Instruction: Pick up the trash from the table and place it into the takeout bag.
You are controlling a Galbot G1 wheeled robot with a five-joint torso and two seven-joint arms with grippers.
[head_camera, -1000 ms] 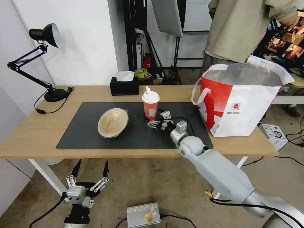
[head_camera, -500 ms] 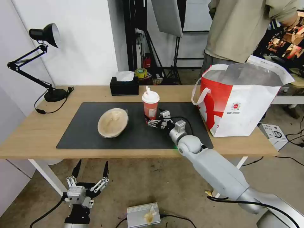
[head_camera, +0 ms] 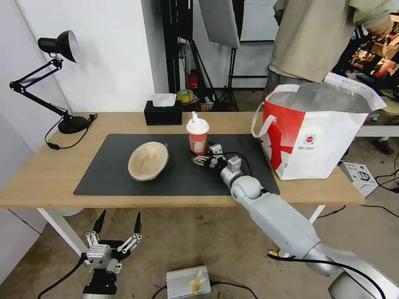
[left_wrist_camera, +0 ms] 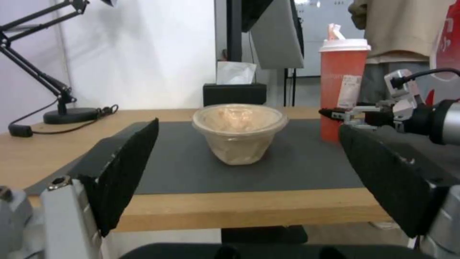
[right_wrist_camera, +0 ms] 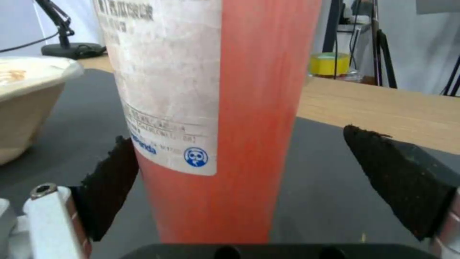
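straddling the base of the tall red paper cup (head_camera: 198, 139) mid-mat, the right gripper (head_camera: 202, 158) has its black pads apart. tan oval bowl (head_camera: 148, 160) sits at the cup's 9 o'clock; white bag (head_camera: 320, 137) at 3. left gripper (head_camera: 118, 231) is held spread in front of the table's near edge.

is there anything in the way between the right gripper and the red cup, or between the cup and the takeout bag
Nothing visible. The right gripper is at the base of the red cup, its open jaws to either side of the cup's lower part with a gap on one side. Between the cup and the takeout bag lies bare dark mat; the bag's mouth is open.
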